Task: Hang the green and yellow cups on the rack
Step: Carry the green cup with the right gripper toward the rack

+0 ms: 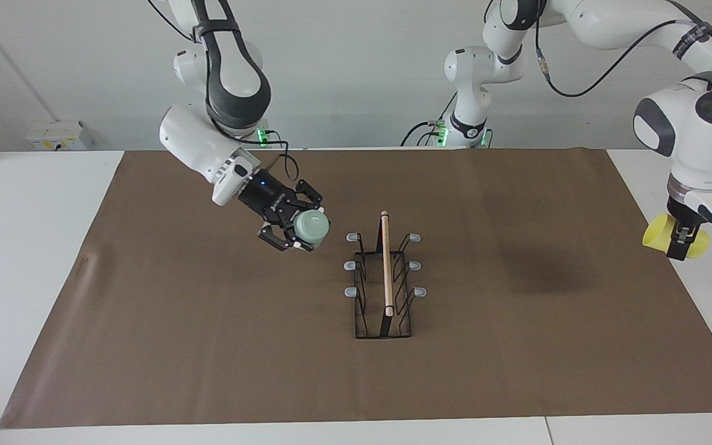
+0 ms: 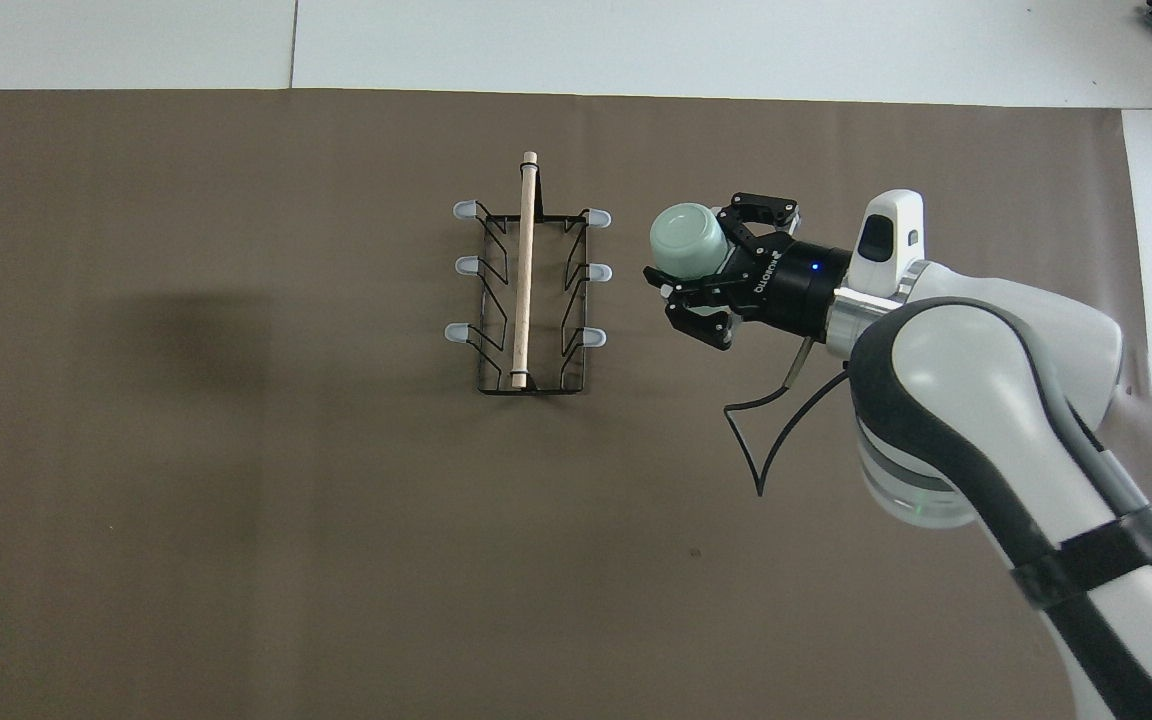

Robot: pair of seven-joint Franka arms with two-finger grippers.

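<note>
The right gripper (image 1: 294, 232) is pinching the green cup (image 1: 312, 226) across its wall, holding it upside down at a tilt in the air over the brown mat (image 1: 207, 346), with the cup's closed base facing mostly up. The rack is standing just beside this gripper, toward the left arm's end of the table, all six grey-tipped prongs bare; the prongs on the side facing the cup are sitting near it but apart.

The left gripper (image 1: 682, 242) is waiting in the air over the table's edge at its own end, well apart from the rack, clamping the yellow cup (image 1: 671, 238), which is lying sideways between its fingers.

Both cups are looking light, thin and smooth, so they are likely slippery and may flex under a hard squeeze. A hold across the wall near the rim, as now, seems sensible. For hanging, I judge the mouth, not the base, needs to be turned toward a prong.
</note>
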